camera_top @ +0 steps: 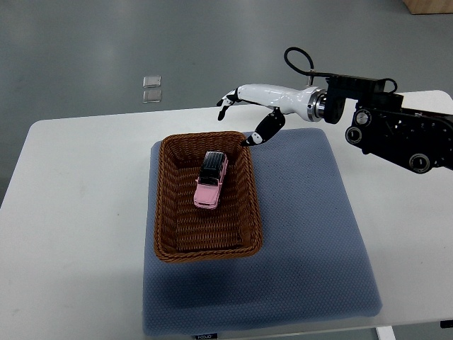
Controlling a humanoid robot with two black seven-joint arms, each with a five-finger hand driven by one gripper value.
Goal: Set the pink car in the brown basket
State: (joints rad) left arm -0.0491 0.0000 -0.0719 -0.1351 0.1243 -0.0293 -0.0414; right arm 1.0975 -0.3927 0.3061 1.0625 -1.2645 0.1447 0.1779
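One pink car point(211, 180) lies inside the brown basket point(164, 212), resting on the woven floor toward the far end, its dark roof pointing away from the robot and its pale nose toward the near side. It touches nothing but the basket bottom, and the walls stand clear of it on both long sides. The basket sits on the left part of a blue-grey mat point(311, 234), which covers the middle of a white table point(71, 212). The right hand point(251, 113) hangs above the far right corner of the basket, its arm reaching in from the right edge; the white fingers point(230, 99) are spread and loose, gripping nothing, and the dark-tipped thumb point(263, 131) points down near the basket rim without touching the car. Nothing lies between the hand and the car. Beyond the table, two small clear squares point(151, 89) rest on the grey floor, well apart from everything else. A wooden corner point(428, 6) shows at the top right edge of the view.
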